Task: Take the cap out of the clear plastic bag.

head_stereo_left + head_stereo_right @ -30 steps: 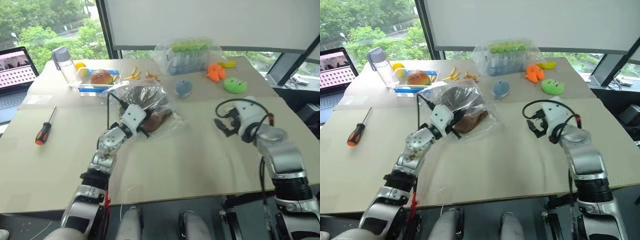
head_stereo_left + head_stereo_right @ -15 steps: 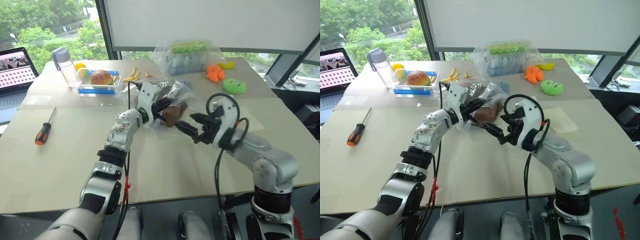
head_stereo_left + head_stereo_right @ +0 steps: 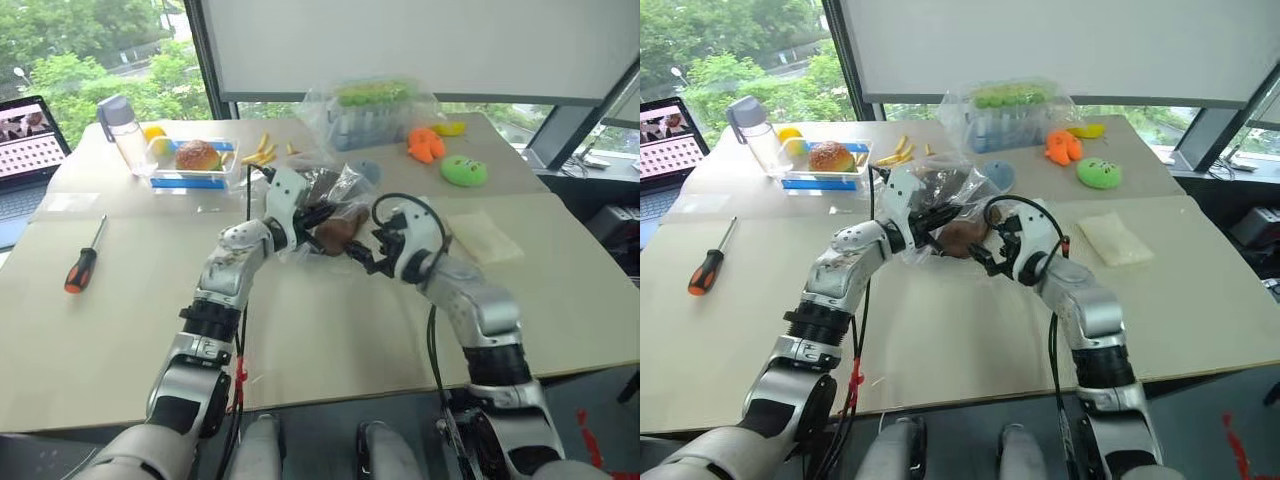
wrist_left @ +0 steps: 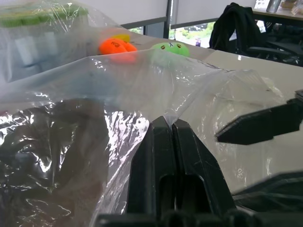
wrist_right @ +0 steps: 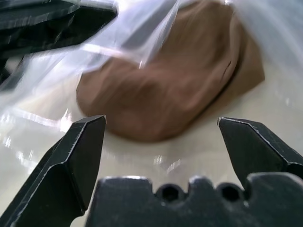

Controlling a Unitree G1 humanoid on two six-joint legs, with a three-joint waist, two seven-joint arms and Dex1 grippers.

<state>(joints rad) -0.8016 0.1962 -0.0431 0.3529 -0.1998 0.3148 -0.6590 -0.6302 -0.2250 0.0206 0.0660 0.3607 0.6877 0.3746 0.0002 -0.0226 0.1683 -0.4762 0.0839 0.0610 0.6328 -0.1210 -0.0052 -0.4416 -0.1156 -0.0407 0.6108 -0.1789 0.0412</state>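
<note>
Since 1 s ago we swung right gripper (image 5: 161,130) in, jaws wide, facing cap (image 5: 165,90); left gripper (image 4: 169,124) pinches clear plastic bag (image 4: 94,94), lifted. Extraction next.

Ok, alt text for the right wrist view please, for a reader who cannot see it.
A dark brown soft fabric cap lies just ahead of the right gripper, whose black jaws stand wide open on either side of it. Glossy, wrinkled clear plastic bag film drapes over the cap, above the pale tabletop.
</note>
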